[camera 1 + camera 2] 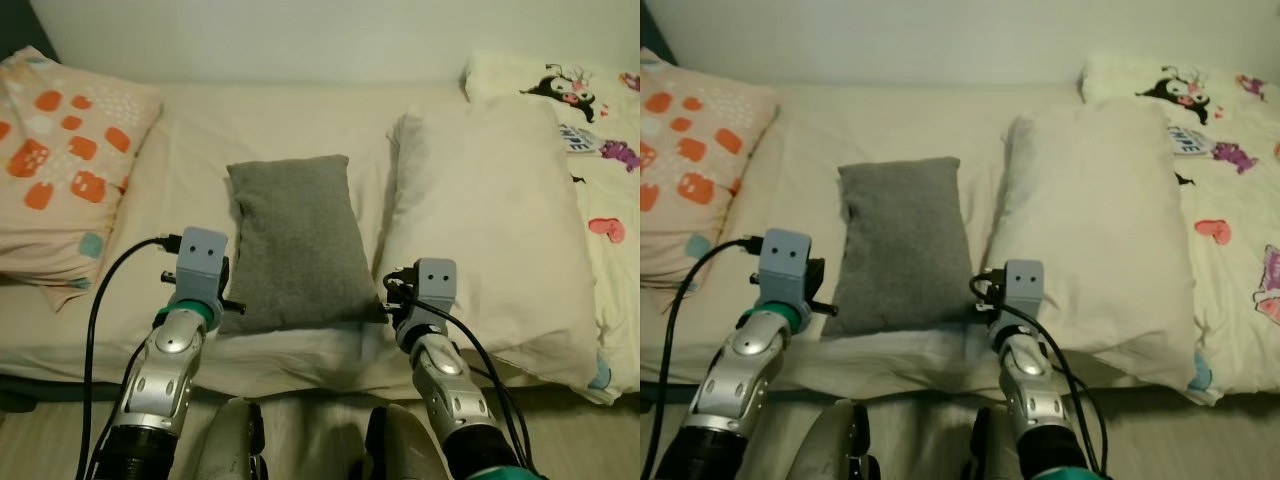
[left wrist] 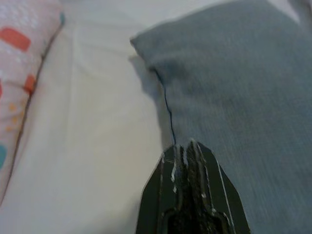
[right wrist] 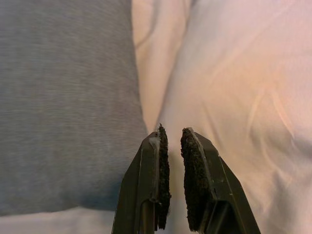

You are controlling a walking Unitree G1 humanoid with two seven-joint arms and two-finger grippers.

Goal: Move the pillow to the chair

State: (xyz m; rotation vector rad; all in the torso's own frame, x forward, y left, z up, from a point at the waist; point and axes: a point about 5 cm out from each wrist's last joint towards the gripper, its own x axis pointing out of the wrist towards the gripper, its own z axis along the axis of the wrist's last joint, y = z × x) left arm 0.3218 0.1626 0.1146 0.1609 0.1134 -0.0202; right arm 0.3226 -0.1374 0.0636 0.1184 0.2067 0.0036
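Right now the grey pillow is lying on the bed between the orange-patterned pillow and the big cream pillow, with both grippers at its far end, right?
Not quite: the left gripper and right gripper flank the grey pillow at its near end, as the left eye view shows. The rest holds.

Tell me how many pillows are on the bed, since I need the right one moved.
3: the patterned pillow at the robot's left, the grey pillow in the middle, the cream pillow to its right. Others may lie out of frame.

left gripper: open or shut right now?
Shut. In the left wrist view the left gripper has its two black fingers pressed together with no gap, their tips at the left edge of the grey pillow.
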